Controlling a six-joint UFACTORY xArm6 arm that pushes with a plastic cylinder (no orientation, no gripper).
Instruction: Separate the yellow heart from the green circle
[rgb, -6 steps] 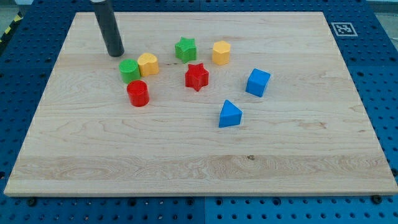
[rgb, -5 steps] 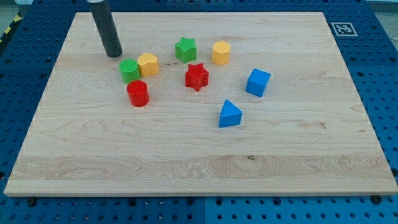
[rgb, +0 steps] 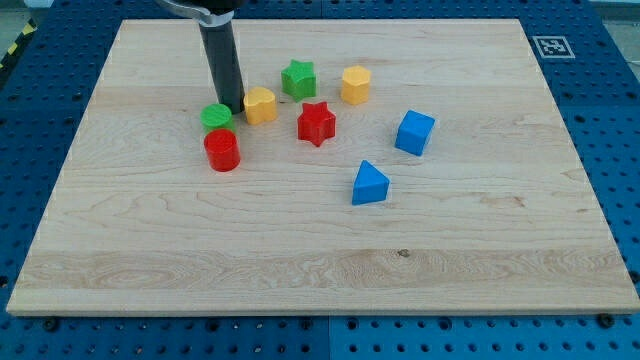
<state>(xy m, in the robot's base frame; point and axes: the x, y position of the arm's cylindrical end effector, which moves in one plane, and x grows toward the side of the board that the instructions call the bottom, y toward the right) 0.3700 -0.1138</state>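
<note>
The yellow heart (rgb: 260, 105) lies on the wooden board (rgb: 320, 260) at the upper left of the block cluster. The green circle (rgb: 217, 118) lies just to its left, with a small gap between them. My tip (rgb: 231, 107) stands in that gap, touching or nearly touching both blocks. The rod rises toward the view's top.
A red cylinder (rgb: 222, 150) sits right below the green circle. A green star (rgb: 298, 78), a yellow hexagon (rgb: 355, 85) and a red star (rgb: 316, 123) lie to the right. A blue cube (rgb: 414, 132) and a blue triangle (rgb: 369, 184) lie further right.
My tip moved right and toward the camera from beyond and left of the green circle into the spot between the two blocks. The yellow heart slid right; the green circle shifted slightly down.
</note>
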